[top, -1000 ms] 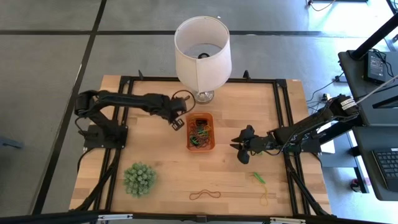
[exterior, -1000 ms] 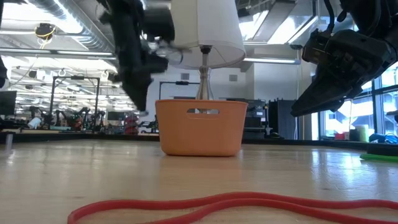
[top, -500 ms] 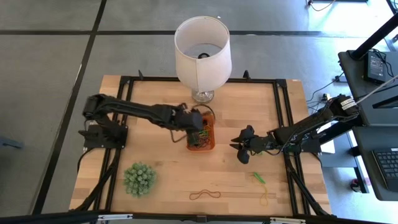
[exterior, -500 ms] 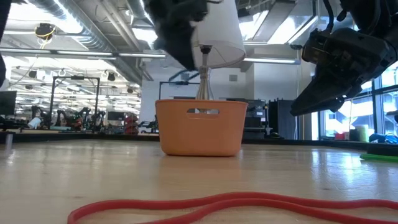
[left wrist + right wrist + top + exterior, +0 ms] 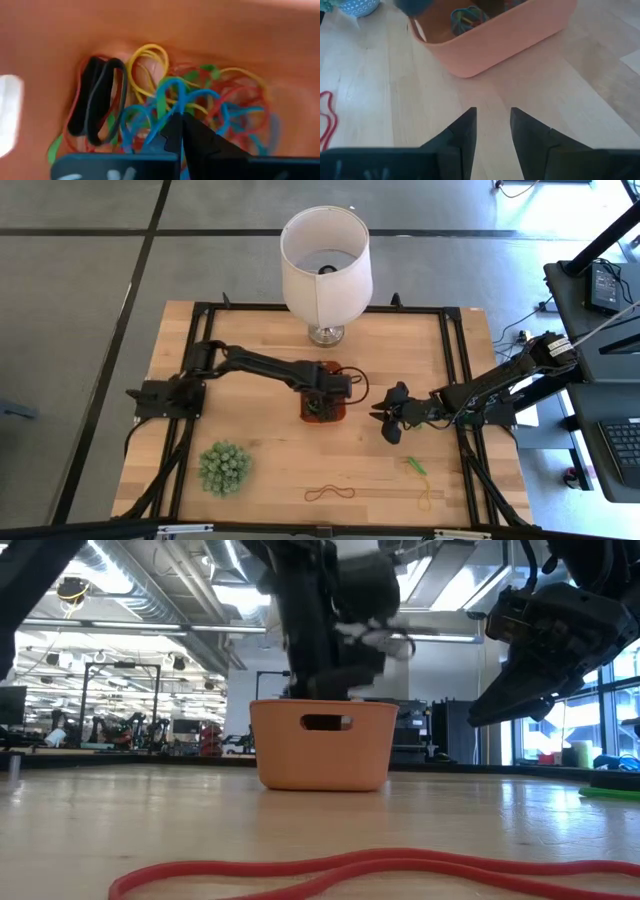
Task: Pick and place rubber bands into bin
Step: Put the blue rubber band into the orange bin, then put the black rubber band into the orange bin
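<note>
The orange bin [image 5: 322, 416] stands mid-table and holds a pile of rubber bands [image 5: 145, 65] in yellow, black, grey, red, green and blue. My left gripper [image 5: 180, 120] reaches down into the bin [image 5: 322, 745] from above, shut on a blue rubber band [image 5: 172, 90]. In the low view the bin's wall hides its fingertips. Loose on the wood lie a red-brown band [image 5: 330, 493], a green band [image 5: 415, 466] and a yellow band [image 5: 425, 500]. My right gripper [image 5: 386, 420] hangs open to the right of the bin, holding nothing. My left gripper pinches a strand of the blue rubber band [image 5: 170, 107] between its shut fingertips, pointing steeply down from above. The band's loops spread out just ahead of the fingertips, over the pile in the bin. Whether they touch the pile I cannot tell.
A white lampshade on a glass foot [image 5: 325, 265] stands just beyond the bin. A spiky green ball plant [image 5: 224, 468] sits at the near left. A black frame [image 5: 200, 310] runs round the table's edges. The red-brown band lies between the bin and the near edge.
My left gripper has swung from beside the bin's far left corner toward the table's right. It has come over the bin and sunk into it, staying shut and rolling a little on the way.
</note>
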Controlling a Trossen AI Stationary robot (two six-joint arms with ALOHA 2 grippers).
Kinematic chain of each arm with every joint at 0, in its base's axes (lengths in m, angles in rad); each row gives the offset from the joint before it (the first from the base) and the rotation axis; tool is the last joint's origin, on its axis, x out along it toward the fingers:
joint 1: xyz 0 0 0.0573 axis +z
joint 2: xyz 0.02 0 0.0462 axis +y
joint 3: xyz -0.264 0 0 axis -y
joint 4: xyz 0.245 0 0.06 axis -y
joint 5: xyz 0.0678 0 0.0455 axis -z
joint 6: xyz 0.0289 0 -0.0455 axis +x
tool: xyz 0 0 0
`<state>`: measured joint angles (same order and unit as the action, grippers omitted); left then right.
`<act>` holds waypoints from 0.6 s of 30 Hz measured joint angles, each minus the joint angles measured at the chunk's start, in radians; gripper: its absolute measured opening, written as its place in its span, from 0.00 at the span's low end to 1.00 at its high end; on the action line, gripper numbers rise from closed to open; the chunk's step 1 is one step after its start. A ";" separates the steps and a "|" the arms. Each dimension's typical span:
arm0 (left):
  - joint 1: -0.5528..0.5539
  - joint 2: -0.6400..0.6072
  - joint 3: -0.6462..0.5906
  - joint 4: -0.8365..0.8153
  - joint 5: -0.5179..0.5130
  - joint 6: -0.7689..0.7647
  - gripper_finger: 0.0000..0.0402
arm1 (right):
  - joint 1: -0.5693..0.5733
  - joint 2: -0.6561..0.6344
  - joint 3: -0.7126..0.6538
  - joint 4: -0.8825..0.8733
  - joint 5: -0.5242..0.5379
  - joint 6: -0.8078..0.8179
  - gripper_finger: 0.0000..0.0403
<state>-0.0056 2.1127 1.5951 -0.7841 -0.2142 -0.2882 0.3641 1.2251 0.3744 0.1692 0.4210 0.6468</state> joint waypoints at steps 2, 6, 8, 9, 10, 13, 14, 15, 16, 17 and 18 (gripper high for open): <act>0.008 0.023 0.000 0.002 0.004 0.021 0.01 | 0.000 0.000 0.000 -0.001 0.000 0.000 0.30; 0.017 0.032 -0.001 0.002 0.034 0.029 0.04 | 0.000 0.000 0.000 -0.001 0.000 0.000 0.30; 0.021 0.027 -0.001 -0.001 0.046 0.025 0.09 | 0.000 0.000 0.000 -0.003 0.000 0.000 0.30; 0.021 0.021 -0.001 -0.001 0.046 0.024 0.11 | 0.000 0.000 0.000 -0.005 0.000 0.000 0.30; 0.021 0.012 -0.001 -0.005 0.046 0.025 0.13 | 0.000 0.000 0.000 -0.005 0.000 0.000 0.30; 0.021 -0.018 0.000 -0.012 0.052 0.044 0.21 | 0.000 0.000 0.000 -0.007 0.000 0.000 0.30; 0.021 -0.029 0.000 -0.016 0.051 0.046 0.24 | 0.000 0.000 0.000 -0.007 0.000 0.000 0.30; 0.021 -0.044 0.000 -0.017 0.047 0.046 0.26 | 0.000 0.000 0.000 -0.008 0.000 0.000 0.30; 0.021 -0.060 0.000 -0.025 0.045 0.044 0.27 | 0.000 0.000 0.000 -0.009 0.000 0.000 0.30; 0.021 -0.078 0.000 -0.032 0.044 0.042 0.29 | 0.000 0.000 0.000 -0.009 0.000 0.000 0.30; 0.021 -0.095 0.000 -0.037 0.044 0.040 0.30 | 0.000 0.000 0.000 -0.009 0.000 0.000 0.30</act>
<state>0.0151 2.0174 1.5948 -0.8216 -0.1703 -0.2484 0.3641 1.2251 0.3744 0.1600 0.4213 0.6472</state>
